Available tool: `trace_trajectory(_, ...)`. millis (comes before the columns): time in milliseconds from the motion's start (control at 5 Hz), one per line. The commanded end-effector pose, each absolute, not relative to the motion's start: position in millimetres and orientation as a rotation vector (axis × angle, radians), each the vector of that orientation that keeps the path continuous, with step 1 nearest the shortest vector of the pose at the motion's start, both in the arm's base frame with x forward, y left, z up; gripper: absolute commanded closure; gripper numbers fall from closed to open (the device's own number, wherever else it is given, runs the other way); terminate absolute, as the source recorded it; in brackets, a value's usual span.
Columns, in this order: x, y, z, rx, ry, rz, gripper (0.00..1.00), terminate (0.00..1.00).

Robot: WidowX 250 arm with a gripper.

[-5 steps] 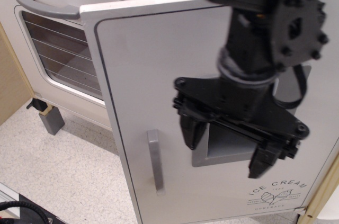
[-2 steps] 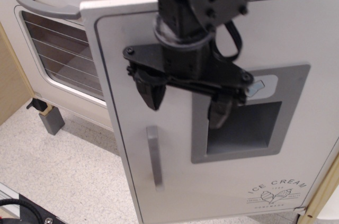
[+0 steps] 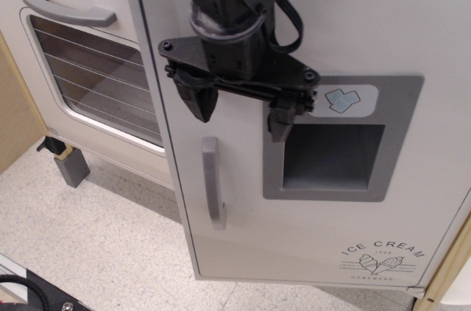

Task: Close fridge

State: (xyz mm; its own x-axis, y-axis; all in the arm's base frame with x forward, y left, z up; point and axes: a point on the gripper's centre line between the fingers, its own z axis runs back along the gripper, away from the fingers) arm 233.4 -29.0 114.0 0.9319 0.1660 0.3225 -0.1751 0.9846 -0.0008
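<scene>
The white fridge door (image 3: 235, 208) fills the middle and right of the view and stands only a little ajar. It has a vertical grey handle (image 3: 213, 183), a grey recessed ice-dispenser panel (image 3: 335, 153) with a blue ice-cube icon (image 3: 339, 99), and "ICE CREAM" lettering (image 3: 383, 251) at the lower right. My black gripper (image 3: 242, 111) hangs in front of the door's upper part, just above the handle. It is open and empty, with one finger (image 3: 200, 99) left of the panel and the other finger (image 3: 282, 118) over the panel's left edge.
The white oven door (image 3: 81, 76) with a wire-rack window and horizontal grey handle (image 3: 66, 9) stands at the left. A small grey block (image 3: 71, 166) sits on the speckled floor (image 3: 96, 245) under it. A wooden panel (image 3: 15, 109) stands at the far left.
My gripper has moved up and to the left across the door, from over the dispenser panel to above the handle. The door has swung to the right, more closed, uncovering more of the oven.
</scene>
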Motion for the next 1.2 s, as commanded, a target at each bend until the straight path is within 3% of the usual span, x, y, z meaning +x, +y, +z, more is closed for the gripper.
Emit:
trace_trajectory(0,271.9,-7.1,124.7,0.055,-0.429,0.173,0.0,0.0)
trace_trajectory(600,308.9,5.9,138.0,0.041,-0.484,0.263,0.0,0.0)
trace_trajectory(1000,315.2,7.5,142.9,0.05,-0.474,0.285,0.0,0.0)
